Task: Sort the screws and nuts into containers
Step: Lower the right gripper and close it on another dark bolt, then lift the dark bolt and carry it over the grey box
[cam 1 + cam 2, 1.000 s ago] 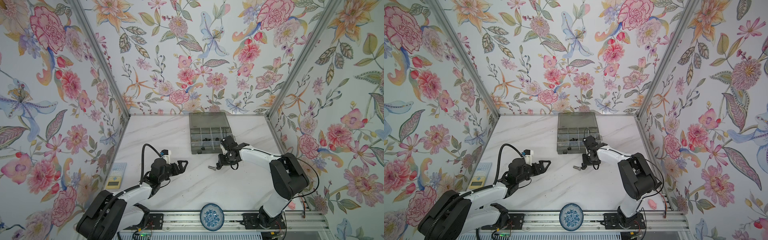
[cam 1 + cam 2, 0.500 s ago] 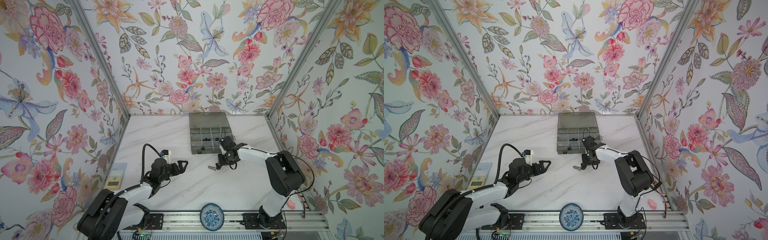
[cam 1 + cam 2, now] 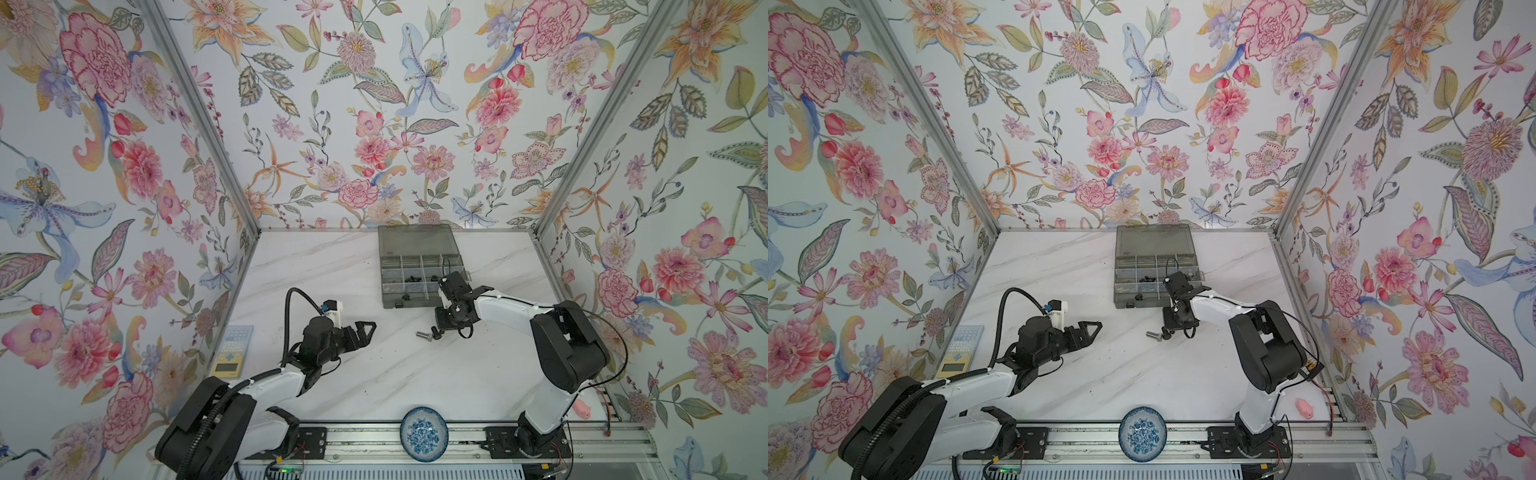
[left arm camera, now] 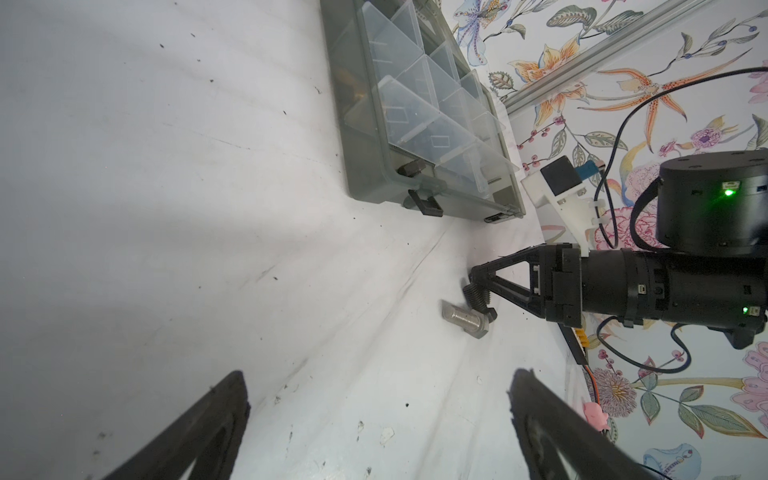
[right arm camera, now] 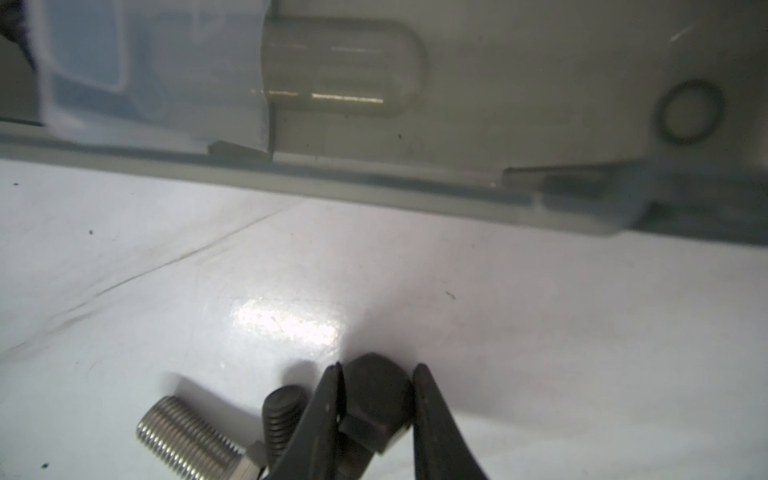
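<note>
2 screws on table, side by side, just in front of 1 organiser box (image 3: 411, 304), lid open: 1 silver screw (image 3: 423, 335), 1 black screw (image 4: 477, 298). Few black bits (image 3: 413, 279) in mid compartments, no. unclear. R gripper (image 5: 378, 368) nearly closed, pinching black screw's hex head. L gripper (image 4: 378, 376) spread wide, empty, well apart. Also 1 blue dish (image 3: 424, 433), 1 calculator (image 3: 233, 351), 1 pink toy (image 3: 583, 409). White marble-look tabletop (image 3: 374, 382) w/ dark specks; floral walls on 3 sides.

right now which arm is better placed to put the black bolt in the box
Right arm: its jaws pinch the black bolt by the head, close to the box. The left arm is farther off, jaws open.
</note>
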